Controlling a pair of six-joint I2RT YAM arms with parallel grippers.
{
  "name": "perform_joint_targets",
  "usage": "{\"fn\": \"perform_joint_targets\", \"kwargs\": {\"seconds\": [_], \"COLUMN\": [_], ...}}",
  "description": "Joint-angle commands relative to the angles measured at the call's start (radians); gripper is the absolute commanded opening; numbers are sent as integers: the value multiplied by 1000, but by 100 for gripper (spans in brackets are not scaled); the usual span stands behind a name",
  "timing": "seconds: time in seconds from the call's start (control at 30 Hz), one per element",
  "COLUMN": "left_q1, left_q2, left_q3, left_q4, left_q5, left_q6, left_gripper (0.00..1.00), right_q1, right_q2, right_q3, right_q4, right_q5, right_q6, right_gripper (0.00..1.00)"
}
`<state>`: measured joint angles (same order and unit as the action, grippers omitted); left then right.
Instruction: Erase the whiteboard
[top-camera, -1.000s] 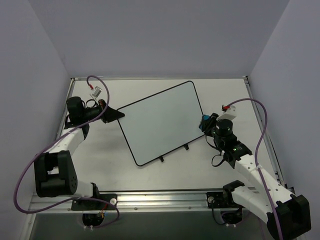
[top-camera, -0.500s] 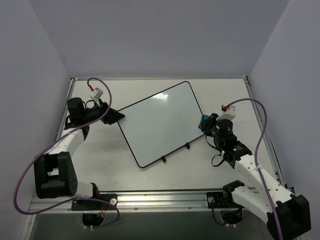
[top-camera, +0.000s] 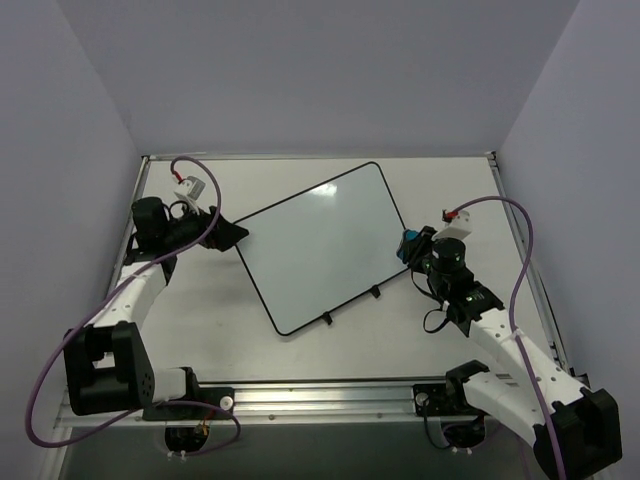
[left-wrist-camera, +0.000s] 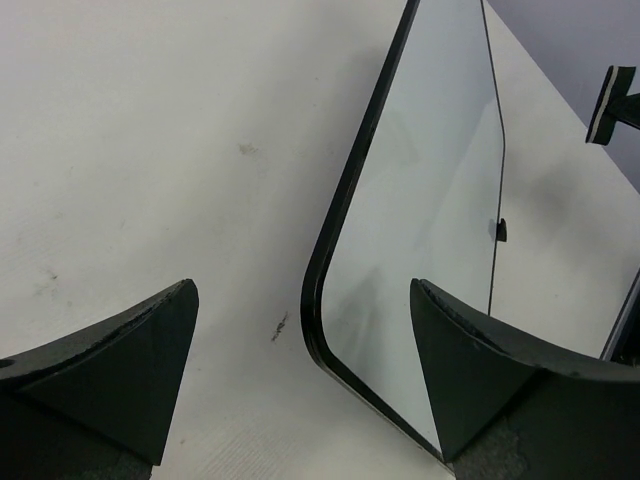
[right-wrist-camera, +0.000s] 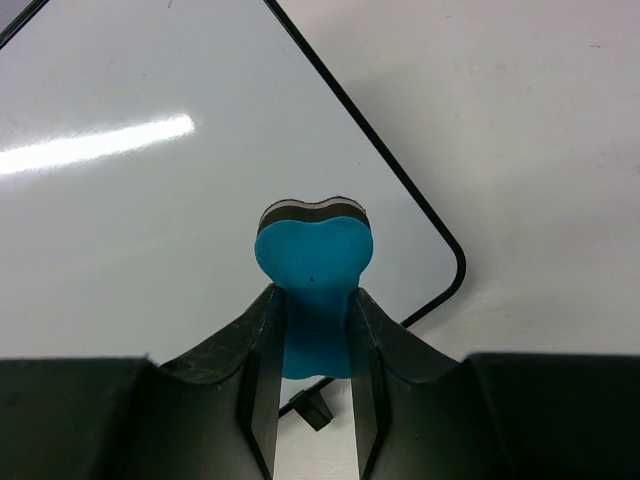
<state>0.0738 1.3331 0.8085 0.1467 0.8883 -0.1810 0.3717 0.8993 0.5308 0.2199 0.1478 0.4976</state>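
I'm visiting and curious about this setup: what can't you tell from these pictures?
- The eraser: lower half covered by the right gripper in the right wrist view; tiny from the top.
- Whether it touches the whiteboard: no view shows the gap.
- Faint marks on the whiteboard: glare in the right wrist view, too small from the top.
- The whiteboard's near edge: partly behind a finger of the left gripper, left wrist view.

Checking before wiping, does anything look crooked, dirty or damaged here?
The whiteboard lies askew, turned diagonally to the table edges. Small dark scuffs mark the table beside its left corner. Nothing looks spilled or broken.
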Motion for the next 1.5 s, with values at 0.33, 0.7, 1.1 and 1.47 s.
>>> {"fn": "perform_joint_targets", "kwargs": {"seconds": [0.33,0.7,1.1,1.47], "left_q1": [27,18,-336,-302], "left_q2": [-267,-664,-764,-825], "left_q3": [38,78,189,109], "left_q4": [-118,-439,-803,-743], "left_q5": [-179,-969,-1537,-1464], "left_q6": [68,-63,21,8], "left_gripper": [94,94,94,94], "right_q1": [-111,-447,-484,-447], "right_q2": [118,471,1017,878], "right_q3": [44,335,678,698], "right_q4": [-91,-194,-410,-496], "right_q5": [29,16,22,114], "right_q6": [78,-25,-136,-126], "right_gripper": [0,0,5,80]}}
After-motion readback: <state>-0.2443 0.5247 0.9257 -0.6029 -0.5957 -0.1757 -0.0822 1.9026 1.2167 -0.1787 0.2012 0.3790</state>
